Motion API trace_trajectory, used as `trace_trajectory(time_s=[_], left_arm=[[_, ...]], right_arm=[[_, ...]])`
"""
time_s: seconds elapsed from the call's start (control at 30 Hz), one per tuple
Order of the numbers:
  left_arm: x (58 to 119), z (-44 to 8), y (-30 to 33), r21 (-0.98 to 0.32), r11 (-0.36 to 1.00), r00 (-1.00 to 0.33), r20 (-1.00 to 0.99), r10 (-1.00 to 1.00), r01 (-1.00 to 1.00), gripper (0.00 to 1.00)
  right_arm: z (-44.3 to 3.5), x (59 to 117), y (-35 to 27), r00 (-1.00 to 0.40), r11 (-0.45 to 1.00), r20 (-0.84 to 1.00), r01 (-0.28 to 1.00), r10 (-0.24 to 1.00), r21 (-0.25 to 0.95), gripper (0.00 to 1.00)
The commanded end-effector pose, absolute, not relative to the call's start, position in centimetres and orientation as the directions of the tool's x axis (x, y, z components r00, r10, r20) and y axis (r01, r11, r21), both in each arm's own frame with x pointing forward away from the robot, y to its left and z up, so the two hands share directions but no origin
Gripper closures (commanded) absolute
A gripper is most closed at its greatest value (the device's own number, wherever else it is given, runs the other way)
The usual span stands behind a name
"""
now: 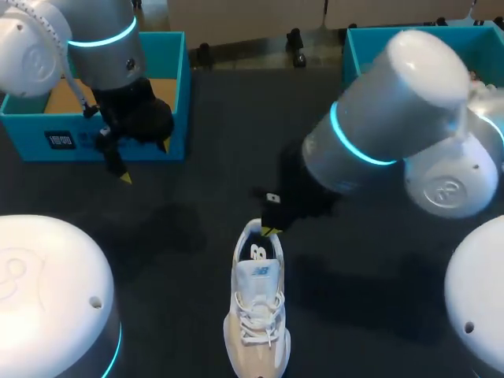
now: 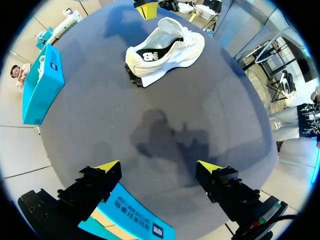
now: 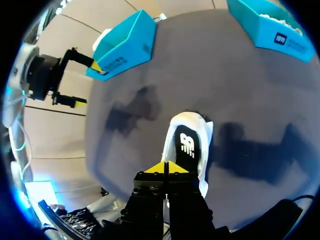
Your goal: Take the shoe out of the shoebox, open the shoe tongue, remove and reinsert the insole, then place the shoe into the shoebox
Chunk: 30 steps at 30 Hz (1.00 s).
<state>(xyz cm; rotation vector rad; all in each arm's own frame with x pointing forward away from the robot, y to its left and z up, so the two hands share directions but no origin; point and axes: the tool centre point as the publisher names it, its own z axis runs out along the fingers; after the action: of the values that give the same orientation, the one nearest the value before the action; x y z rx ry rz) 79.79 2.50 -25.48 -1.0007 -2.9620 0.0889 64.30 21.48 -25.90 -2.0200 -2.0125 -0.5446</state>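
A white shoe lies on the dark table near the front middle, its heel pointing away from me and a dark insole showing in its opening. My right gripper is shut with its yellow tips together, just above the heel rim, and nothing shows between them. In the right wrist view the gripper's tips are over the shoe, at the near end of its opening. My left gripper hangs open and empty over the front wall of the blue shoebox at the back left. From the left wrist the gripper looks across the table at the shoe.
A second blue box stands at the back right, also in the right wrist view as the blue box. Bare dark table lies between the shoebox and the shoe. The robot's white bases fill the front corners.
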Motion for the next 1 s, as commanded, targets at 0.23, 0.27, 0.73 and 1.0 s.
trace_trajectory(time_s=[0.23, 0.27, 0.73, 1.0], left_arm=[[80.9, -25.7, 2.8, -0.067, 0.795, -0.797, -0.016, 0.604, 0.603, 0.00], [81.1, -25.7, 3.0, -0.067, 0.794, -0.797, -0.016, 0.604, 0.604, 0.00], [83.9, -25.9, 4.7, -0.046, 0.823, -0.824, -0.005, 0.567, 0.566, 0.00], [84.2, -25.9, 5.1, -0.043, 0.834, -0.835, -0.010, 0.550, 0.550, 0.00]], right_arm=[[-26.7, 64.8, 22.9, 0.006, -0.017, 0.079, 0.989, 0.997, 0.146, 1.00], [-26.9, 64.8, 23.0, 0.003, -0.015, 0.073, 0.987, 0.997, 0.163, 1.00], [-28.7, 64.3, 24.0, 0.061, -0.057, -0.013, 0.971, 0.998, 0.234, 1.00], [-30.3, 64.6, 24.0, 0.101, -0.098, -0.003, 0.971, 0.995, 0.217, 1.00]])
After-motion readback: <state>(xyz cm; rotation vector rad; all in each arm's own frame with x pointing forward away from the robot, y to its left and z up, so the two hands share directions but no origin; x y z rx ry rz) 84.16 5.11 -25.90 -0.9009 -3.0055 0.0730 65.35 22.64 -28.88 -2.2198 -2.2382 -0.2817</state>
